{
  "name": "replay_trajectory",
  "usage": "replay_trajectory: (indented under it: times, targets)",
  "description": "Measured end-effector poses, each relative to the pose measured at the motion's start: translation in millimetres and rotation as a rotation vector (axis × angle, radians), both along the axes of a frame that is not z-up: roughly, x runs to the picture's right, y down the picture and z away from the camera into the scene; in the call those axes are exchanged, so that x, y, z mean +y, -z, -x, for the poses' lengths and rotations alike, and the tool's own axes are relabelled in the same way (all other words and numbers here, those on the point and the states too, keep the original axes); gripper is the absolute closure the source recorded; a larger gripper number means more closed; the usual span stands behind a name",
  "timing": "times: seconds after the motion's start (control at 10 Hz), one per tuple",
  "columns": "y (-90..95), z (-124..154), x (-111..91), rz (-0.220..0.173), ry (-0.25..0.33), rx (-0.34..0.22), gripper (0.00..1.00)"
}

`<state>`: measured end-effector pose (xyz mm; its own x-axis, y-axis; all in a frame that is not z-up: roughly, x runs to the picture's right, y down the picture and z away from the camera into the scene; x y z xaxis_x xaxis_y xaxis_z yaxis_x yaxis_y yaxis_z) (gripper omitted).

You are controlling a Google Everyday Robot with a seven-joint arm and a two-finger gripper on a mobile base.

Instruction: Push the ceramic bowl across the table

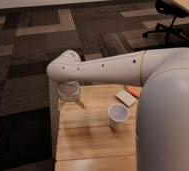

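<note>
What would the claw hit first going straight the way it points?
The claw hangs over a far corner of the table, pointing down; it would likely meet the bare wood first. Depth is unclear.
</note>
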<state>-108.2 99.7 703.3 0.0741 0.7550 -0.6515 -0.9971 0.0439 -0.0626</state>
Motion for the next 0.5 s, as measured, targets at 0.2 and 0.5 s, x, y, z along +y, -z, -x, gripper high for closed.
replay_trajectory:
  times: [0.2,0.5]
  targets:
    - [0.0,0.0,0.0,0.0,0.0,0.0,0.35]
    - [-1.6,-9.7,-3.1,-0.006,-0.021,0.009,0.35]
